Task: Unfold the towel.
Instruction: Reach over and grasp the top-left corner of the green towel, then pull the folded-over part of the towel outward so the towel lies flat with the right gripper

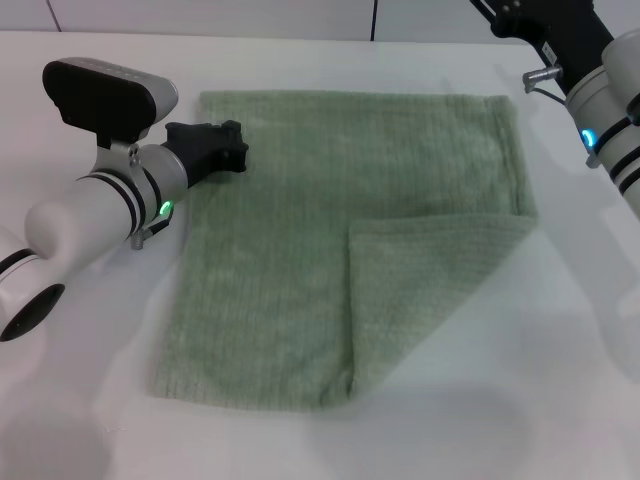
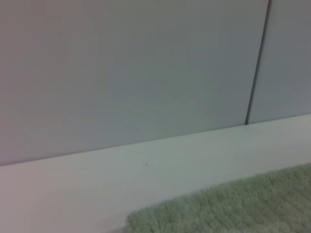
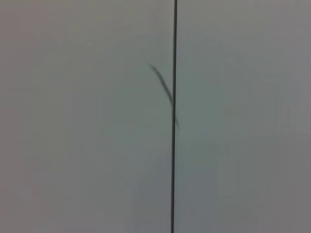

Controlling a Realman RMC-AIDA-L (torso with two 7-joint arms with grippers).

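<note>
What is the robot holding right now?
Nothing, it seems. The left gripper sits at the towel's far left edge, grasp unclear; the right arm is raised away at the right.

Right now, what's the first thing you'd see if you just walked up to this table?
The big green towel spread flat on the white table, with its near right corner folded back into a triangle. Next, the left gripper, black, right over the towel's far left edge. The right arm is at the far right, off the towel.

Head camera looks down over the towel (image 1: 340, 250); left wrist skims its edge; right wrist faces wall.
</note>
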